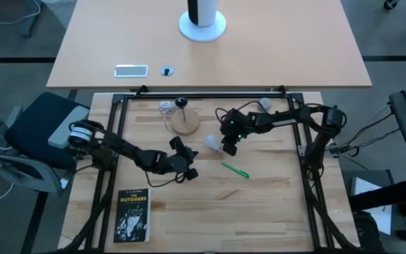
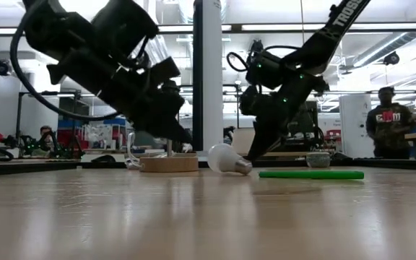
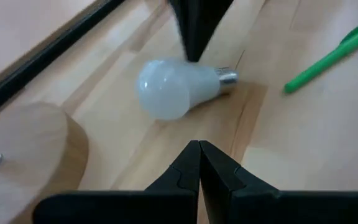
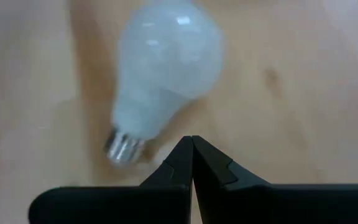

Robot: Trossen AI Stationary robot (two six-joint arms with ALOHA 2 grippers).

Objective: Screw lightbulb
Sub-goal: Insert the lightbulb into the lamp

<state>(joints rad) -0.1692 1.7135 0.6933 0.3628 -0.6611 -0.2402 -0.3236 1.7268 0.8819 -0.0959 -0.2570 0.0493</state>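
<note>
**Operator:** Two sets of jaws, both pressed together and holding nothing. My right gripper (image 1: 229, 149) hangs just beside the lightbulb (image 1: 210, 143), on its threaded-base side. My left gripper (image 1: 187, 164) sits nearer the front edge, its tips aimed at the bulb but apart from it.

**Inspector:** Where does the lightbulb lie?

**Operator:** On its side on the bare worktop (image 1: 273, 197), between the round wooden base (image 1: 182, 123) and the green pen (image 1: 235, 170), touching neither.

**Inspector:** Handling assessment?

**Operator:** I judge it light, stiff and fragile. The frosted shell looks smooth and likely slippery, and the round form would roll if nudged. I would spread the jaws and take it across the widest part of the globe with gentle pressure, leaving the threads free for screwing in. The metal neck is narrower and offers little purchase.

**Inspector:** Appearance?

**Operator:** White frosted globe tapering to a short silvery threaded base; a soft highlight shows on the dome in the right wrist view. No cracks visible to me.
</note>
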